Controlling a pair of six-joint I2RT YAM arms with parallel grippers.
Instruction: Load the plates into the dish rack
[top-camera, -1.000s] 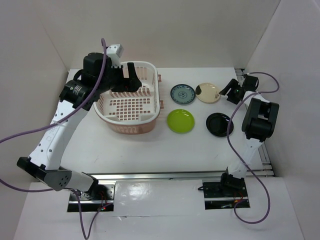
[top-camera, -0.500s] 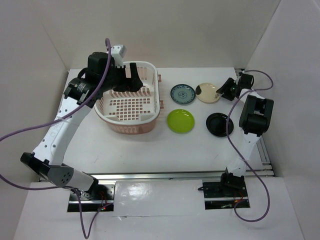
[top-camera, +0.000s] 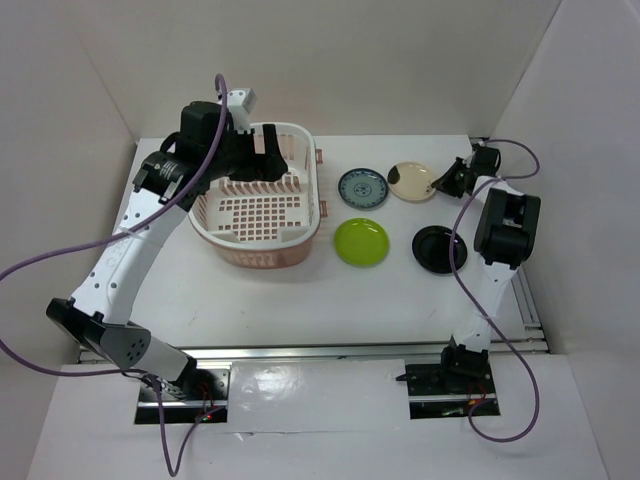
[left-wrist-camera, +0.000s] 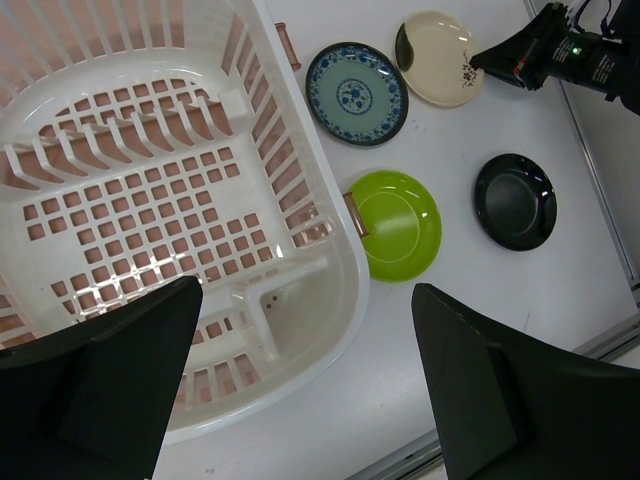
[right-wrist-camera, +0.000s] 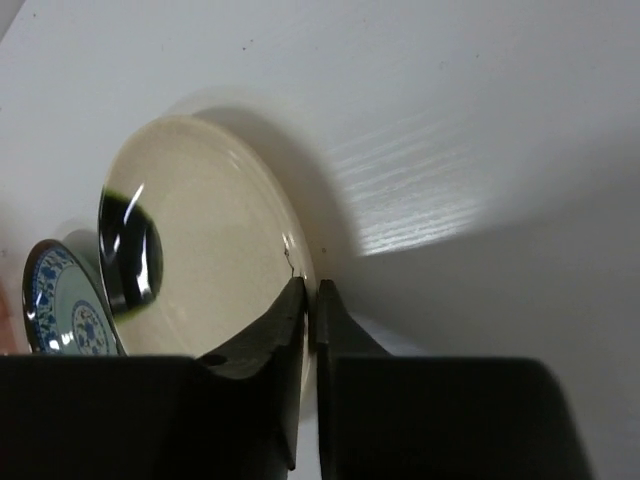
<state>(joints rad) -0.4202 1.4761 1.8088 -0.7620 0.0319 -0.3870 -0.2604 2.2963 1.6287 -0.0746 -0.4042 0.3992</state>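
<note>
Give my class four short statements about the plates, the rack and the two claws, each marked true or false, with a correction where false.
1. The dish rack holds no plates. True.
2. The right claw grips the black plate. False: it is pinching the rim of the cream plate.
3. The lime green plate lies outside the dish rack. True.
4. The left claw is shut on a plate. False: it is open above the dish rack and holds nothing.
</note>
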